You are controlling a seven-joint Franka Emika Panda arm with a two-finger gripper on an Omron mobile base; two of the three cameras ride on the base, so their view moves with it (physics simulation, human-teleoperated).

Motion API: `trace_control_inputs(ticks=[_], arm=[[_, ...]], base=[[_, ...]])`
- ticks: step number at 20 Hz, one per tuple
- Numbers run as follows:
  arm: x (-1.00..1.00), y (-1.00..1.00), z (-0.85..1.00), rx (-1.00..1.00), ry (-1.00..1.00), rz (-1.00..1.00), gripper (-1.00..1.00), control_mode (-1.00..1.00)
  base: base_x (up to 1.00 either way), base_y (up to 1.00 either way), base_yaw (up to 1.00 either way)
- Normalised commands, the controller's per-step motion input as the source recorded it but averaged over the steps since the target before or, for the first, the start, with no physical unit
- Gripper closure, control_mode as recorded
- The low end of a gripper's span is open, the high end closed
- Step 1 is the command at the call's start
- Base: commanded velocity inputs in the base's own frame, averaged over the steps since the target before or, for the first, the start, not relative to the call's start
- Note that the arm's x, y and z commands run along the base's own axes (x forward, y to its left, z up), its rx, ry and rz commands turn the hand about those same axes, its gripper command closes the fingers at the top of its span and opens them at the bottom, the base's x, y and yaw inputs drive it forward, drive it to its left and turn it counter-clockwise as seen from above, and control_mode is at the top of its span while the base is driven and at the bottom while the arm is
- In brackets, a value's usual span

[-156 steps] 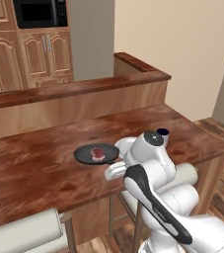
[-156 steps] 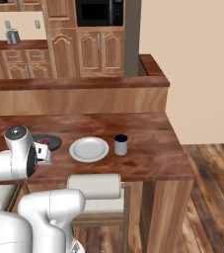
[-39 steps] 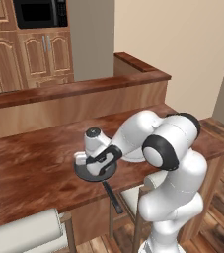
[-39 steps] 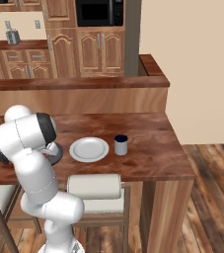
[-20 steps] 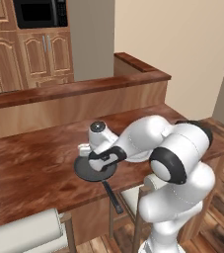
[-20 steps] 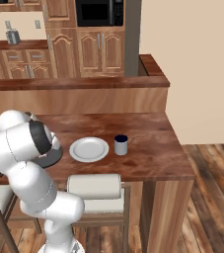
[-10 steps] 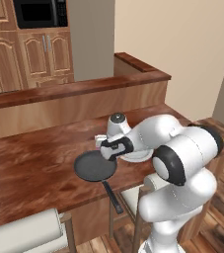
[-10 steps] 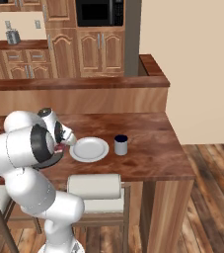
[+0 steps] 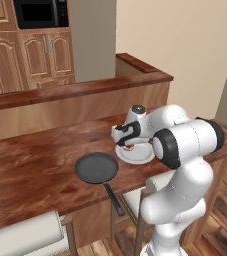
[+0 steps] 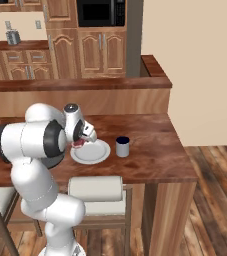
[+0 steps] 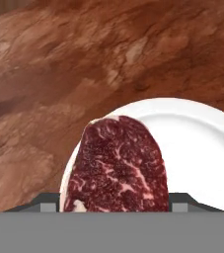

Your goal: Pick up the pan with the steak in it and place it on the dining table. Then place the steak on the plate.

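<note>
The black pan (image 9: 97, 168) lies empty on the dining table (image 9: 30, 170), its handle (image 9: 114, 199) sticking out over the front edge. To its right sits the white plate (image 9: 136, 157) (image 10: 92, 152) (image 11: 197, 148). My gripper (image 9: 128, 145) (image 10: 80, 142) (image 11: 114, 202) hangs just over the plate's left part, shut on the steak (image 11: 118, 165) (image 9: 128, 148). The red marbled slab spans the gap between the two fingertips. Whether the steak touches the plate I cannot tell.
A grey cup (image 10: 122, 146) stands right of the plate. A raised wooden ledge (image 9: 75, 90) runs along the table's far side. Padded chair backs (image 9: 27, 240) (image 10: 95, 189) stand at the near edge. Cabinets and a microwave (image 10: 97, 12) are behind.
The gripper has carried the steak up out of the pan and rightward over the plate. The pan has been set down and is now empty.
</note>
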Motion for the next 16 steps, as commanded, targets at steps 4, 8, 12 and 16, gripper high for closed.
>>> trace_control_inputs(ticks=[4,8,12,16], arm=[[0.2,-0.39,-0.06,0.01,-0.03,0.0,1.0,-1.0],[0.0,0.0,-0.02,0.0,0.0,0.0,1.0,-1.0],[0.01,0.0,-0.3,0.0,0.0,0.0,1.0,-1.0],[0.08,-0.03,-0.34,0.0,0.0,0.0,1.0,-1.0]], base=[[0.0,0.0,0.0],[0.0,0.0,0.0],[0.0,0.0,0.0],[0.0,0.0,0.0]])
